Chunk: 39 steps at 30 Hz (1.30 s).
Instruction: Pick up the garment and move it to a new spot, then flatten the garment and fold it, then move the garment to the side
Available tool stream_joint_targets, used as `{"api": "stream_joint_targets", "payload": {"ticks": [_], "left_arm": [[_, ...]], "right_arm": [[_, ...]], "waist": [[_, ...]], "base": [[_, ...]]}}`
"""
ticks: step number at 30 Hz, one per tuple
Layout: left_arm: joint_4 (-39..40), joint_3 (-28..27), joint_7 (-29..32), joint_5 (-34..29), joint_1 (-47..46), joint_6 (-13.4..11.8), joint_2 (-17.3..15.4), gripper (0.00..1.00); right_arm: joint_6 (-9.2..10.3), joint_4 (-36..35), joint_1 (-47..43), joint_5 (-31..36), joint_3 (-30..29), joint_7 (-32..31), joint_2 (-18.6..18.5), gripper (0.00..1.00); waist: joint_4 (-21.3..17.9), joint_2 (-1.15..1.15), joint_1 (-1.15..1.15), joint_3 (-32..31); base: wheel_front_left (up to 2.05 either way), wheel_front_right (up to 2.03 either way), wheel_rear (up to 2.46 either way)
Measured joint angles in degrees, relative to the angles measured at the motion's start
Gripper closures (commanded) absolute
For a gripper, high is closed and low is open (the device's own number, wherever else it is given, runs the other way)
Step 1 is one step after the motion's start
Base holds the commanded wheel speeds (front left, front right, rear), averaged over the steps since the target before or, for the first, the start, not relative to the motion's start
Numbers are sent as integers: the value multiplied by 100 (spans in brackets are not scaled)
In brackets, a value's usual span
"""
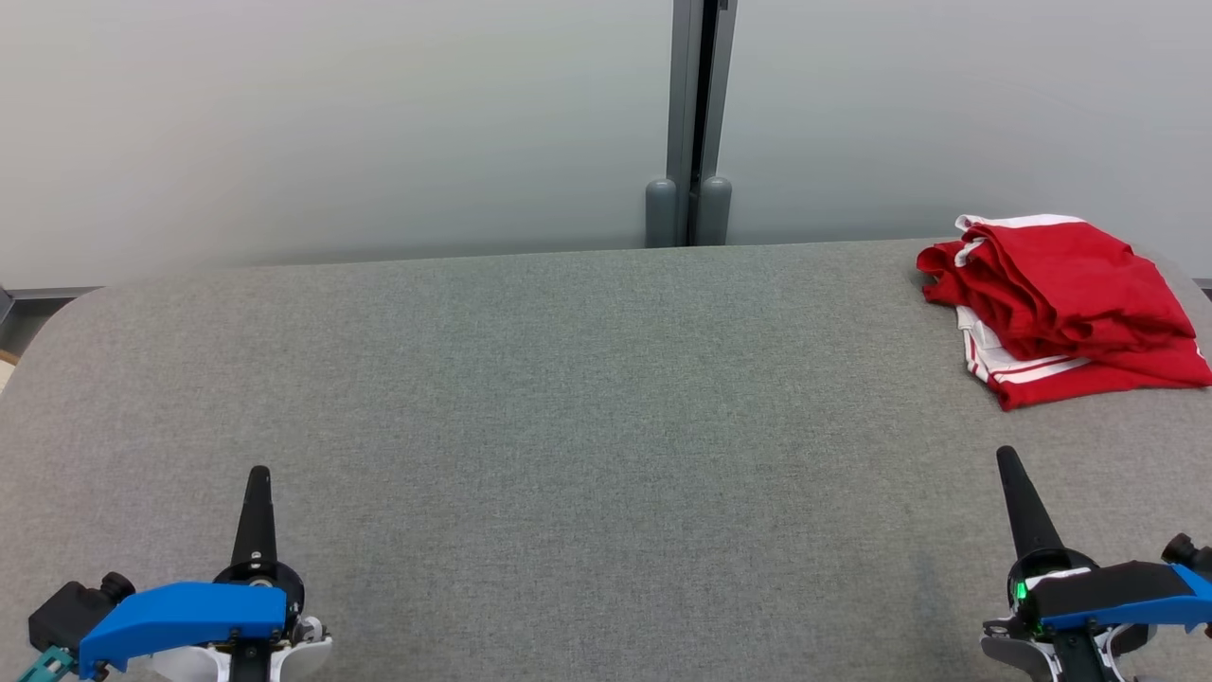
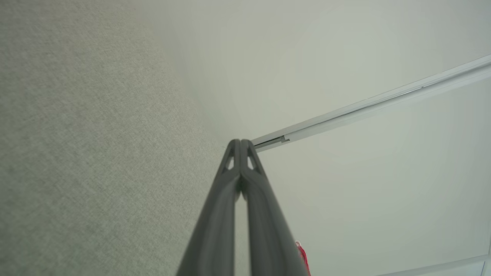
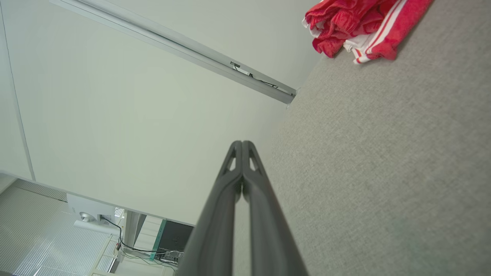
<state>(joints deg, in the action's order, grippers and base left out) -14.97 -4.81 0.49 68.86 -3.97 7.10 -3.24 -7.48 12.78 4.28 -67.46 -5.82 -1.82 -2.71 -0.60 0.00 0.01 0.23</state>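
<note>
left pincer (image 1: 258, 472): fingers together, empty | right pincer (image 1: 1005, 454): fingers together, empty | garment (image 1: 1060, 298): untouched

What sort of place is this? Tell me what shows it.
Probably an office or lab work bay: a grey fabric-covered table, frosted partition panels joined at a metal post, and cabled equipment beyond.

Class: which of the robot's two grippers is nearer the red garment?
The right gripper, on the same side of the grey fabric surface as the red-and-white garment; the left gripper is at the opposite side.
</note>
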Motion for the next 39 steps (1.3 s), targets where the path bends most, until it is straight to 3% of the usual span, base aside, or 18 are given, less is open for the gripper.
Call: {"api": "stream_joint_targets", "payload": {"ticks": [39], "left_arm": [[59,-138,472,1824,-156,3,24,100]], "right_arm": [[0,98,132,-1927,-49,-366,-2,100]], "waist": [[44,0,-1,-4]], "base": [[0,0,0]]}}
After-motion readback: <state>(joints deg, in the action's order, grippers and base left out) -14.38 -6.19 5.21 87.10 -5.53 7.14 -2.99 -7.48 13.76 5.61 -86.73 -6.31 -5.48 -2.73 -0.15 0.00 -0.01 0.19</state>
